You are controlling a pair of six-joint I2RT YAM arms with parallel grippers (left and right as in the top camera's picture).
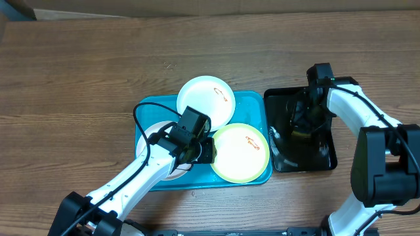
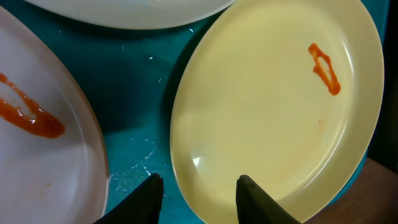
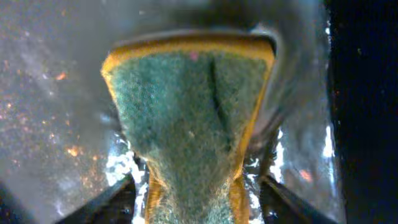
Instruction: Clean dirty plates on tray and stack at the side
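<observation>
It looks like a robotics lab bench, not a real kitchen. A left arm (image 1: 131,177) and a right arm (image 1: 357,108) work at a wood-grain table (image 1: 79,72). A turquoise tray (image 1: 249,108) of smeared plates (image 1: 207,98) and a black tray (image 1: 279,105) with a sponge (image 3: 186,124) mimic dishwashing.

We see a brown wood-grain table (image 1: 79,72) carrying two things side by side: a large turquoise rectangular plastic tray (image 1: 251,108) and, toward the right arm, a smaller black tray (image 1: 275,108), the two almost touching.
</observation>
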